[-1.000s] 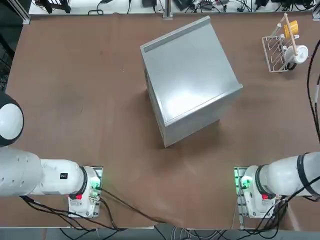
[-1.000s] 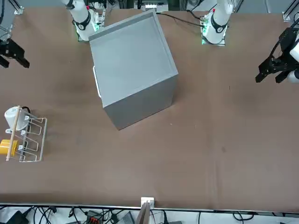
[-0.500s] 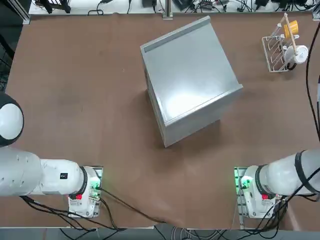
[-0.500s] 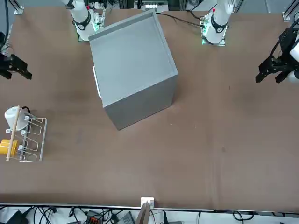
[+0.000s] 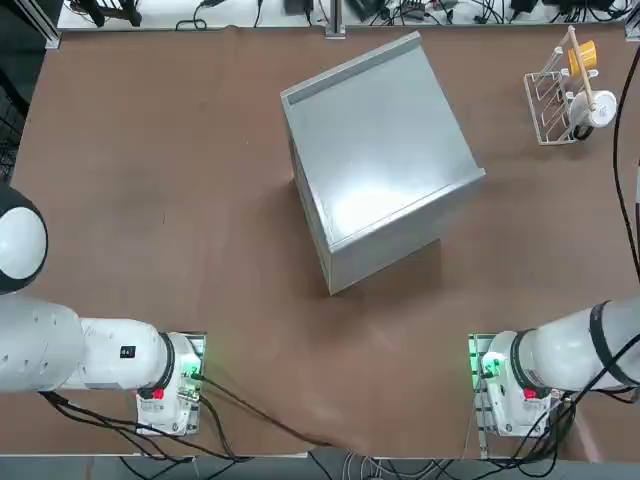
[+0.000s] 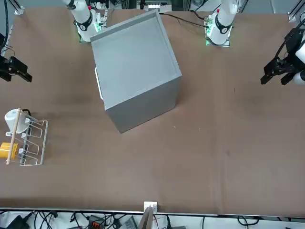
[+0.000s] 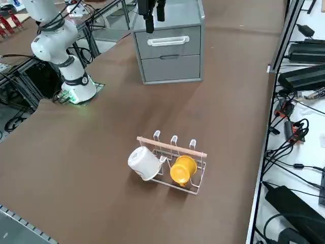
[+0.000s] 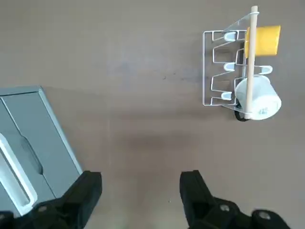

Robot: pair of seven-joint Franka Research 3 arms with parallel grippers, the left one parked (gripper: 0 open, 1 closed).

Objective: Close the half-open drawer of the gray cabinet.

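Below the right pincer [image 6: 15, 72], hanging with fingers apart over the robot's own right part of it: a broad, matte brown table top [image 6: 214, 143], evenly lit, with soft pale sheen in places. Well ahead of the pincer, past the table's far edge: a silver metal frame rail [image 7: 281, 51], then flat black equipment boxes [image 7: 304, 76] and loose black cables [image 7: 289, 168] on a pale floor. More tangled cables and plugs [image 6: 95, 222] along that same far edge. Behind the pincer, at the robot's side: dark frame struts [image 7: 30, 76] under the table.
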